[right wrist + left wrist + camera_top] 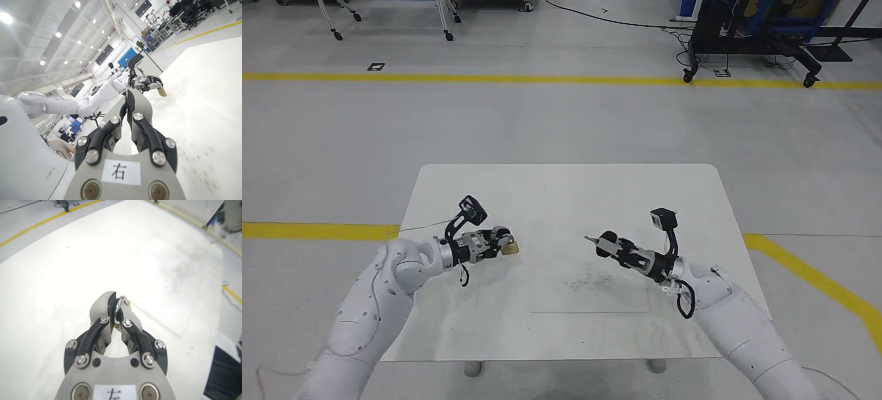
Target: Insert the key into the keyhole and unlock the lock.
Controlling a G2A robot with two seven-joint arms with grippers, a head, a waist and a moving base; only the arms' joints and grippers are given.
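One padlock [508, 246], made up of one brass body [162, 91] and one silver shackle [121, 299]. One key [590, 239], a single thin blade. One white worktop [562, 190]. Two robot arms, the left arm [382, 300] and the right arm [742, 320], with one gripper apiece: the left gripper [498, 243] and the right gripper [603, 241]. Each gripper has two fingers [140, 106], four in all. Two yellow floor lines: one far line [542, 78] beyond the worktop and one near line [302, 230] level with it. One dark wheeled cart [752, 45] on the floor.
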